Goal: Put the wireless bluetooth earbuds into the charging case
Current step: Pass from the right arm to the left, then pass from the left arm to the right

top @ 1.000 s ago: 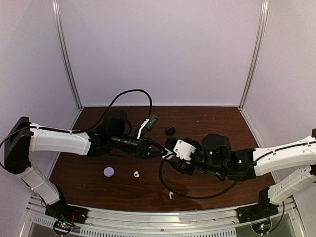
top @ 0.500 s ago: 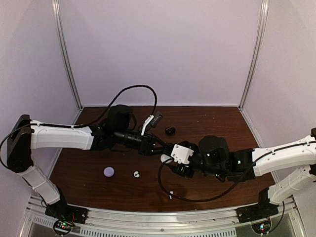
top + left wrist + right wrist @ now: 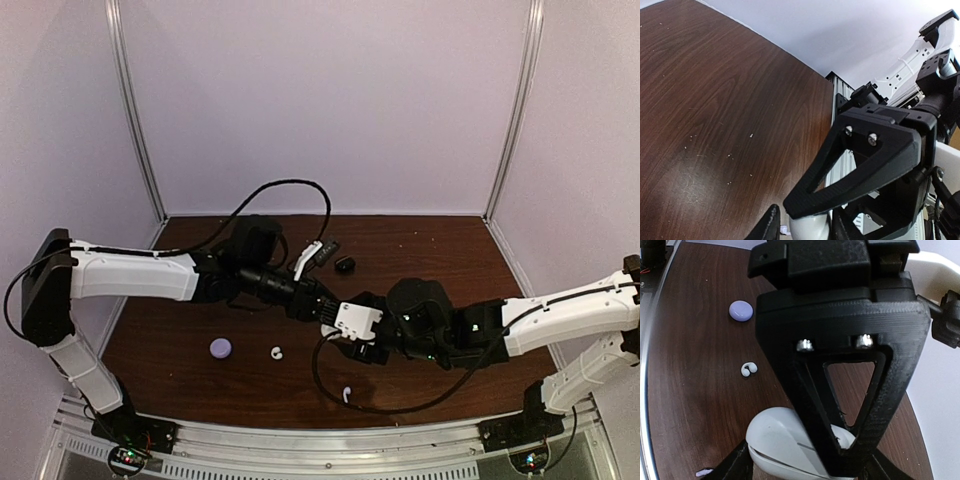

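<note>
Right wrist view has the right gripper [image 3: 802, 465] clamped on a white, pebble-shaped charging case [image 3: 782, 437], one finger on each flank, held above the table [image 3: 685, 405] near its middle. Left wrist view shows the left gripper [image 3: 805, 226] with its jaws part-way apart and a white rounded surface between them, most likely that same case; whether they are pinching it, or carry a bud, I cannot tell. The earbuds lie loose on the wood: a curled white earbud [image 3: 277, 352] on the left arm's side and a stemmed white earbud [image 3: 346, 394] near the front edge; the lavender disc near the curled one and the black piece [image 3: 345, 264] further back are other things. The step looks like handing the closed case over, so the right claw should hold firm and level without squeezing across the seam, until the left has taken hold of the case, then let go. Once it is open, keep the case mouth up and low, and fetch the nearest bud by its body, matched to its well
</note>
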Controlling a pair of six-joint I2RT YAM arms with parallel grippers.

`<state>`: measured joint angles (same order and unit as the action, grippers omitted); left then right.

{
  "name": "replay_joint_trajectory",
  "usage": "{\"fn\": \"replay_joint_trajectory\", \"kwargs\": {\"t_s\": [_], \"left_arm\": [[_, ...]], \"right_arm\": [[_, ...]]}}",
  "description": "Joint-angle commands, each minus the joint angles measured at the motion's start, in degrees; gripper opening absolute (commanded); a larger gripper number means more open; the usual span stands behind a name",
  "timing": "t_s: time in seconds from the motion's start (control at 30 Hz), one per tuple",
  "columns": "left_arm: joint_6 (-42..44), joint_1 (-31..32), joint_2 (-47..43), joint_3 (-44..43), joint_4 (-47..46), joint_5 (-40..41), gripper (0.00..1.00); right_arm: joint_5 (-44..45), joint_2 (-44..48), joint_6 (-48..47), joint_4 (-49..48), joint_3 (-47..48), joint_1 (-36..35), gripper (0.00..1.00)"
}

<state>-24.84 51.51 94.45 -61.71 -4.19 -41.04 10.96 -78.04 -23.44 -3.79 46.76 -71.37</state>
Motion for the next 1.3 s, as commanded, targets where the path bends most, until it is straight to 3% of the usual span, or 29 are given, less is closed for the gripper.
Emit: {"fn": "replay_joint_trajectory", "kwargs": {"t_s": [0.0, 0.17, 0.4, 0.63, 0.9, 1.07, 1.27], "left_arm": [[2.1, 0.3, 0.7, -2.2, 1.6, 0.8, 0.32], [1.8, 0.3, 0.4, -2.5, 1.3, 0.5, 0.17], [-3.1, -0.7, -3.5, 0.8, -7.9, 1.3, 0.12], [-7.0, -1.9, -7.1, 2.2, -18.1, 2.8, 0.09], [-11.2, -2.6, -14.2, 9.7, -44.2, 7.5, 0.07], [-12.5, -2.5, -14.8, 12.2, -53.2, 6.8, 0.06], [-12.4, -2.4, -17.0, 14.8, -56.4, 7.4, 0.07]], "right_arm": [[1.7, -0.4, -0.4, 0.9, 2.0, -0.4, 0.62], [2.8, 0.5, 0.2, 0.1, 1.6, -0.3, 0.68], [3.8, 6.3, 2.2, -5.8, -2.7, -0.4, 1.00], [0.4, 14.4, 7.7, -14.5, -9.4, 0.6, 1.00], [-14.4, 17.3, 23.1, -27.9, -14.4, 6.0, 0.99], [-19.5, 13.9, 31.6, -35.2, -11.6, 7.5, 0.86], [-25.9, 7.7, 35.7, -40.7, -6.2, 7.6, 0.77]]}}
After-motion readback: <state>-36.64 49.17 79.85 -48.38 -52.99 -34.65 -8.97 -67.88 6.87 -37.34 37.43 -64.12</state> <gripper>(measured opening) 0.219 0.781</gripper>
